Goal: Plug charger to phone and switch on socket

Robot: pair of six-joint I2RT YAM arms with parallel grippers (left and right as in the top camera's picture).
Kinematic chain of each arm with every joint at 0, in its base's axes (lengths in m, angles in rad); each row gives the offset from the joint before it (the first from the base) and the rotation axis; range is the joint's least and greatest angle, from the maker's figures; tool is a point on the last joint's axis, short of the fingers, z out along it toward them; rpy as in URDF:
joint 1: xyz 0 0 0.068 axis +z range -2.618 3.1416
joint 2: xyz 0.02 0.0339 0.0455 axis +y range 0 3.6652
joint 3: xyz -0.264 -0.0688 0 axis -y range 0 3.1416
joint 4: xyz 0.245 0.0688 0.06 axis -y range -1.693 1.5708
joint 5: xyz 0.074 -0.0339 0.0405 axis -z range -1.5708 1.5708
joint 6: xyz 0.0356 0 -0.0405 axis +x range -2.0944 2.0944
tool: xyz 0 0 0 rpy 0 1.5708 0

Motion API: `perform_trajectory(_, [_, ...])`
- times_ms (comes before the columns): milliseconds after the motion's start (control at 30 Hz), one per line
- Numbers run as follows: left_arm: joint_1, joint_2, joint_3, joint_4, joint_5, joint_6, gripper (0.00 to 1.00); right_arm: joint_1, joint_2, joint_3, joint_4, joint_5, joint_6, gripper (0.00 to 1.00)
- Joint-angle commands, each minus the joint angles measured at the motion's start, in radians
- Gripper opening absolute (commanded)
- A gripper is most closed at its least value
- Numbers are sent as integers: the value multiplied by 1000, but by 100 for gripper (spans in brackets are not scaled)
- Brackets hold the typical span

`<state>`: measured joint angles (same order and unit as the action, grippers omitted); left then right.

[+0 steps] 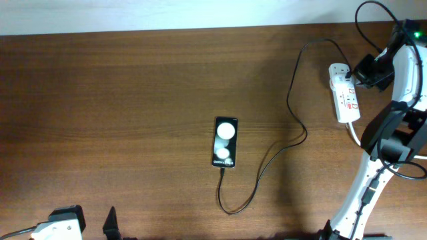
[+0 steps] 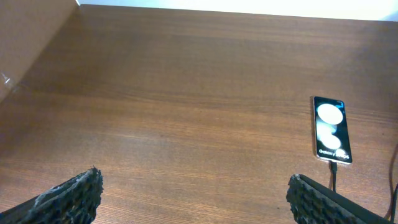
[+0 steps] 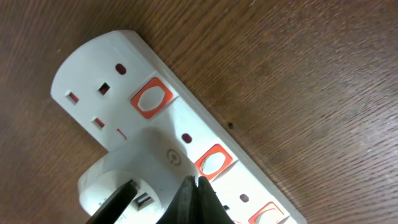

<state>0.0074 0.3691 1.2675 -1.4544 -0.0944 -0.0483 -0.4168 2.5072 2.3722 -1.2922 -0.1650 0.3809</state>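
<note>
The black phone point(image 1: 225, 143) lies face up mid-table and also shows in the left wrist view point(image 2: 331, 129). The thin black charger cable point(image 1: 293, 93) runs from the phone's bottom end, loops toward the front, then goes up to the white socket strip point(image 1: 345, 93) at the far right. In the right wrist view a white adapter point(image 3: 134, 177) sits in the strip point(image 3: 99, 68), with the black cable in its port. My right gripper point(image 3: 198, 182) is shut, its tips at the second red switch point(image 3: 214, 163). My left gripper point(image 2: 196, 196) is open and empty, near the front edge.
The strip's thick white cord point(image 1: 353, 133) runs under the right arm to the right edge. The other red switches point(image 3: 151, 99) lie along the strip. The cable's loop point(image 1: 233, 210) lies in front of the phone.
</note>
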Motion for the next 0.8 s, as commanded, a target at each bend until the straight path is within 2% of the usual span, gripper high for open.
perform_trajectory(0, [-1, -5, -8, 6, -8, 8, 99, 19, 2, -3, 6, 44, -10, 4])
perform_trajectory(200, [-1, -5, -8, 6, -7, 8, 99, 25, 4, -39, 23, 36, -10, 4])
perform_trajectory(367, [-1, -5, -8, 6, -7, 8, 99, 78, 4, -174, 105, -68, -28, 4])
perform_trajectory(533, [-1, -5, -8, 5, -7, 8, 99, 102, 0, -178, 71, -75, -43, 4])
perform_trajectory(600, [-1, -5, -8, 5, -7, 8, 99, 66, -37, -153, 17, 60, 2, 4])
perform_trajectory(767, [-1, -5, -8, 5, 4, 8, 99, -50, -241, -107, -54, 87, 3, 4])
